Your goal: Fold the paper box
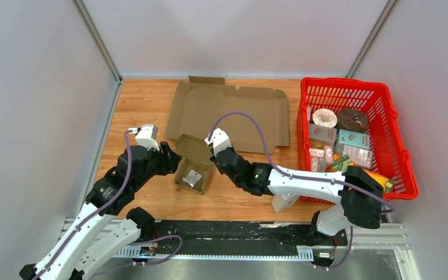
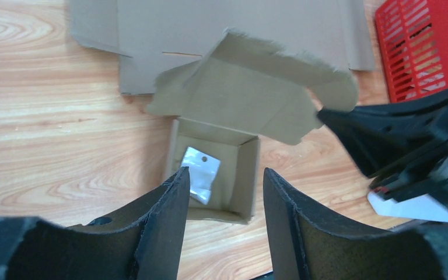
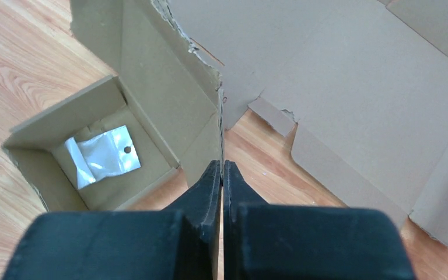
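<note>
The small brown paper box [image 1: 185, 170] stands open on the wooden table, its lid [image 1: 193, 146] raised at the back. A silver packet lies on its floor. My left gripper [image 2: 224, 175] is open, its fingers high above the table to the left of the box with nothing between them. From the right, my right gripper [image 3: 221, 166] is shut, pinching the edge of the lid's side flap [image 3: 207, 134]. The left wrist view shows its black tip against that flap [image 2: 326, 96]. From above, the left gripper [image 1: 175, 160] and right gripper [image 1: 212, 153] flank the box.
A large flat cardboard blank [image 1: 233, 111] lies behind the box toward the back wall. A red plastic basket [image 1: 399, 146] with several packaged goods stands at the right. Grey walls close in the left, back and right.
</note>
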Available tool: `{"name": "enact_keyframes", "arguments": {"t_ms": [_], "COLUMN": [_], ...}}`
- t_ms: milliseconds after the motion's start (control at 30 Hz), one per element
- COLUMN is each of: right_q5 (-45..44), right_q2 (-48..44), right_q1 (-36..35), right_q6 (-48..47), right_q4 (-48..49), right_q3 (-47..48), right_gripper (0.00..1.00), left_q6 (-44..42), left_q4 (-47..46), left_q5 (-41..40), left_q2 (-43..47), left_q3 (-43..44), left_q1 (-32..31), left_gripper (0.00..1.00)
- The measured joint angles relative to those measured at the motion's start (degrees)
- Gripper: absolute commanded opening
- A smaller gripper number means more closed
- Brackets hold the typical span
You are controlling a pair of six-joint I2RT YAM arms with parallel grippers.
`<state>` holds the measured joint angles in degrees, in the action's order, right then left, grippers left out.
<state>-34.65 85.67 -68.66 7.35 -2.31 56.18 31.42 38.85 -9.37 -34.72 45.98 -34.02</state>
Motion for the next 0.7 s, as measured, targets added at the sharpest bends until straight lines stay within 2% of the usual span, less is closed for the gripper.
{"name": "enact_keyframes", "arguments": {"t_ms": [167,400,633,700], "right_q5": [7.3,20.2,28.7,29.8], "right_q2": [-4.4,-9.6,-9.7,-9.7], "right_q1": [4.5,9.4,13.9,14.3], "right_q6": [-1.0,-4.8,-6.0,-6.1], "right_q4": [-0.7,-0.9,-1.6,-1.6], "right_q3": [-2.0,-5.1,-5.6,-5.6], "right_gripper": [0.0,0.0,0.0,0.07], "left_q6": [0.2,-1.4,-5.3,-6.5], "left_q4": [-0.2,-6.6,-13.8,-15.2], "left_q5": [-1.4,-1.1,-2.9,-3.2], "left_q2": [2.6,-4.8,-13.8,-14.5], "left_q3": [-4.5,-10.4,-10.4,-10.4], "left_q1": [0.0,0.0,0.0,0.0], "left_gripper": [0.62,0.63,0.6,0.6]}}
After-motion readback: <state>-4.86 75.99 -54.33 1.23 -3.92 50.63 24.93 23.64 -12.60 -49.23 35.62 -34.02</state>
